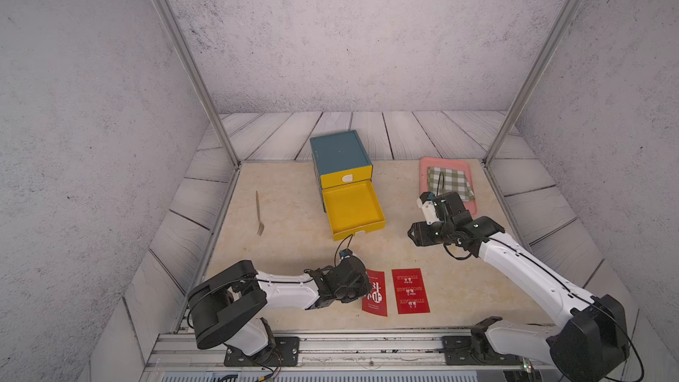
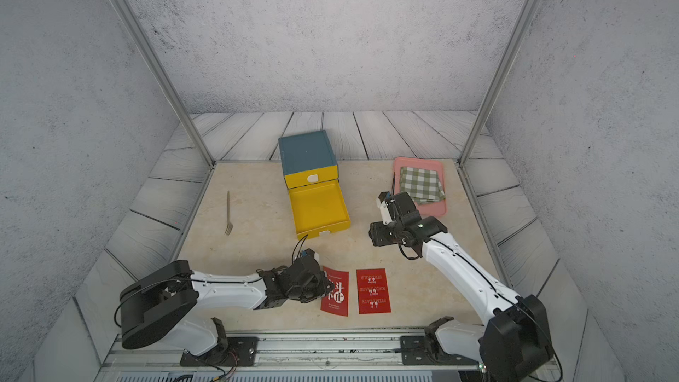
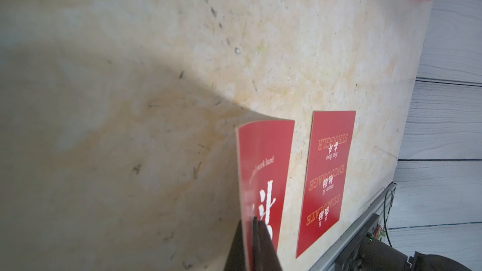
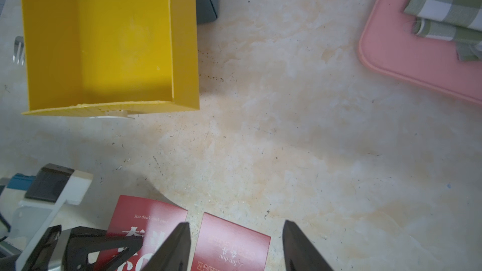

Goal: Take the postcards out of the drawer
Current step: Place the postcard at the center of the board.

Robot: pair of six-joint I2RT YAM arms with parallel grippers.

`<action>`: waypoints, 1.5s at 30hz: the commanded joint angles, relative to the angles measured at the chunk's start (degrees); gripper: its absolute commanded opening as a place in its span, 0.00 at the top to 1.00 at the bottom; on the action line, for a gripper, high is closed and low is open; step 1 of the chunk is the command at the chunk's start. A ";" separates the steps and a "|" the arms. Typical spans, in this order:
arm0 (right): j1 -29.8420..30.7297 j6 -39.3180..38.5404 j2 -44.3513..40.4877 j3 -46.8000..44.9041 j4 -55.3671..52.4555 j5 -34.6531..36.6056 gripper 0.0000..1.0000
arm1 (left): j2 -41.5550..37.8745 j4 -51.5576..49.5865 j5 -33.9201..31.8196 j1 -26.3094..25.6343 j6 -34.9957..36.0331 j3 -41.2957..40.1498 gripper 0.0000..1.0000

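— What does the left wrist view add?
— My left gripper (image 3: 254, 230) pinching one postcard (image 3: 263, 168) by its edge, bowed off the table (image 1: 294, 251); in both top views the wrist hides that.
— Right arm?
— Elbow bent, right gripper (image 4: 236, 224) spread and holding nothing, near the second postcard (image 4: 232, 246). I count two, both lying in front of the one open drawer (image 1: 351, 211).

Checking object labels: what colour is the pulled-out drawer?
The drawer is plain yellow, clearest in the right wrist view.

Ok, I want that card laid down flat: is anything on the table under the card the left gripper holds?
Nothing visible. The left gripper pinches the card over bare table; the second card lies flat beside it, with a gap between them.
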 commanded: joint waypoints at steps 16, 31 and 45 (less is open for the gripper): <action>-0.60 -0.57 -0.32 -0.82 1.85 -1.79 0.40 | 6.12 -14.98 -5.18 -1.54 1.73 9.42 0.98; -1.24 -0.63 -0.29 -0.90 2.14 -2.07 0.39 | 6.90 -18.04 -4.62 -1.72 1.11 10.04 0.72; -1.58 -0.53 0.14 -0.90 2.49 -2.59 0.38 | 5.73 -20.43 -5.13 -1.74 0.94 9.86 0.64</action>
